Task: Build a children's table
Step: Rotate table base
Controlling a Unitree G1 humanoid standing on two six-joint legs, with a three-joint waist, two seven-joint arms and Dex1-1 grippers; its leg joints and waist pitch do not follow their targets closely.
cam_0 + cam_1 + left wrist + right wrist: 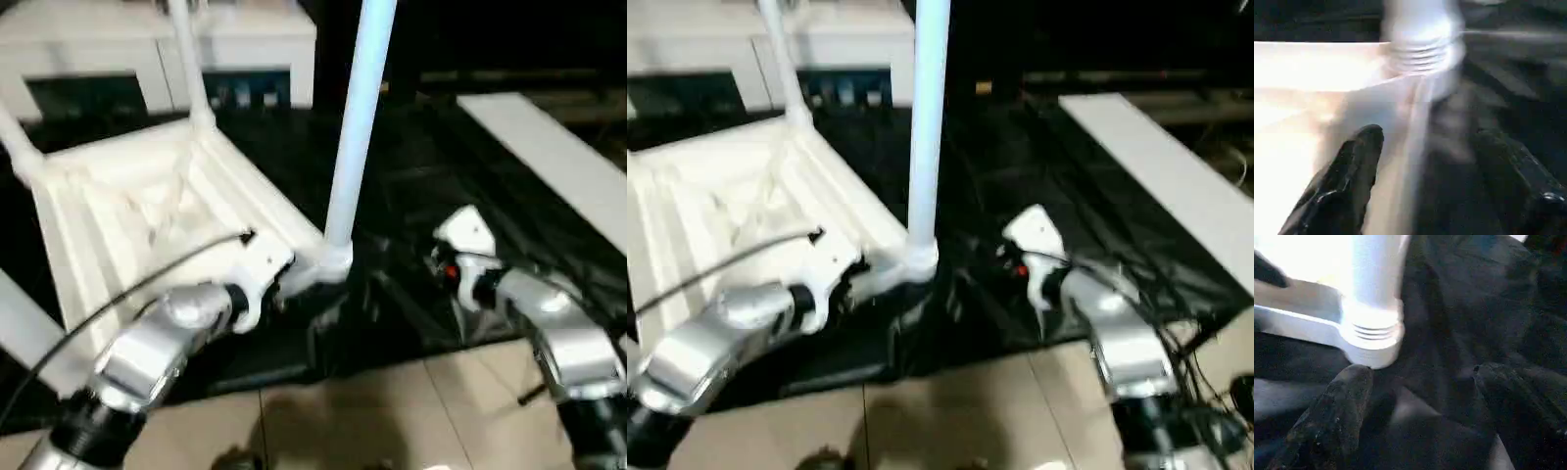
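The white table top (127, 211) lies upside down on a black cloth, ribbed underside up. Four white legs stand in its corner sockets: the near one (358, 117), a far one (188, 59) and two left ones (18, 147). My left gripper (1427, 134) is open at the near corner, one finger on each side of the top's rim, just short of the threaded socket (1420, 56). From the other side, my right gripper (1422, 369) is open over the cloth, a little short of the same socket (1371, 340) and apart from it.
A long white board (549, 157) lies on the cloth at the right. A white cabinet (147, 49) stands behind the table top. Beige floor tiles (372, 411) begin at the cloth's near edge. A black cable (118, 294) runs over my left forearm.
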